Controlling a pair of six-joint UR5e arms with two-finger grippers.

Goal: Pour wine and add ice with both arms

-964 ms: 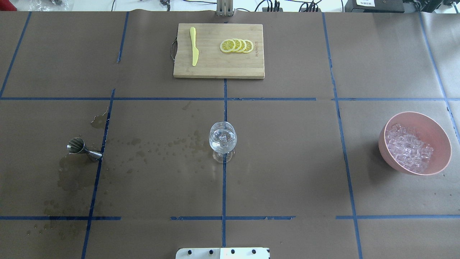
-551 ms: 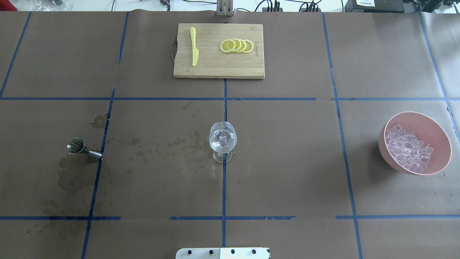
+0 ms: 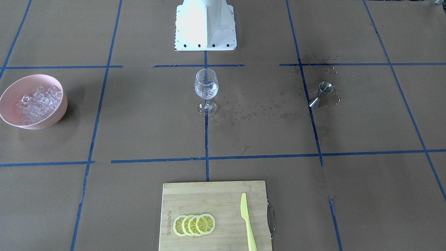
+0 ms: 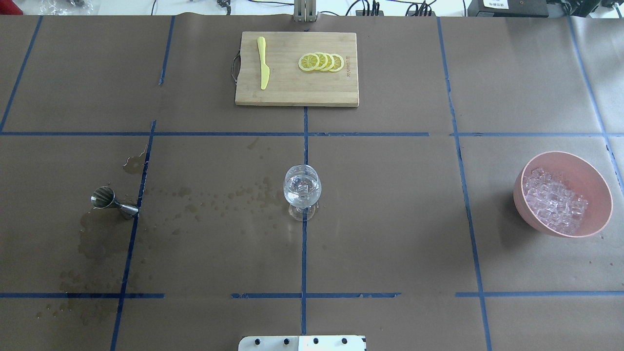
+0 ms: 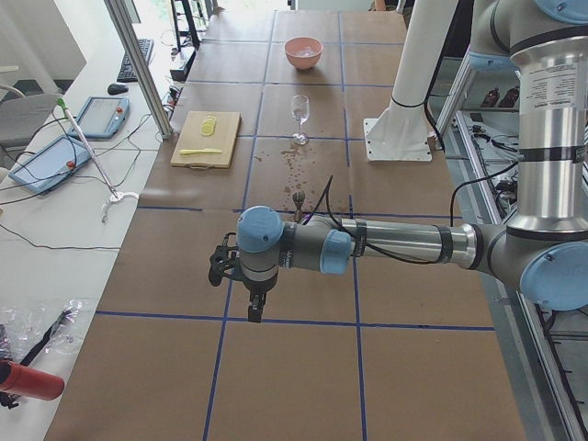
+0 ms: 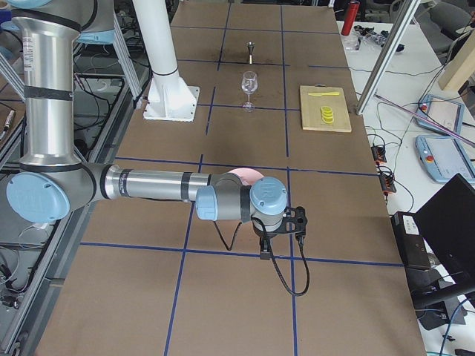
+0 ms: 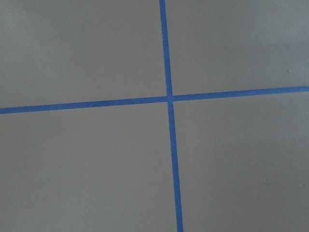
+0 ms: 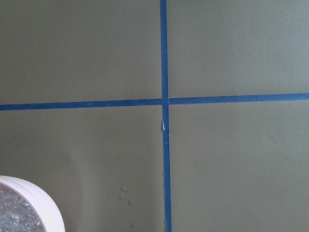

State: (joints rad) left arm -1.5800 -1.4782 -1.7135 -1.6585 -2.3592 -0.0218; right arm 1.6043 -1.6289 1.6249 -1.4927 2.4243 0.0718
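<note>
Over the left end of the table stretches the left arm, over its right end the right arm; whether the left hand or the right hand is clenched I cannot tell. A board lies mid far edge, a pink bowl of ice by the right edge, a glass holding cubes at the centre, a jigger toward the left edge

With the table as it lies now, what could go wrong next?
1. The wine glass stands tall on a thin stem with ice in it; a low approach could tip it.
2. Wet-looking stains lie around the jigger; the damp paper might tear or let it slide when gripped.
</note>
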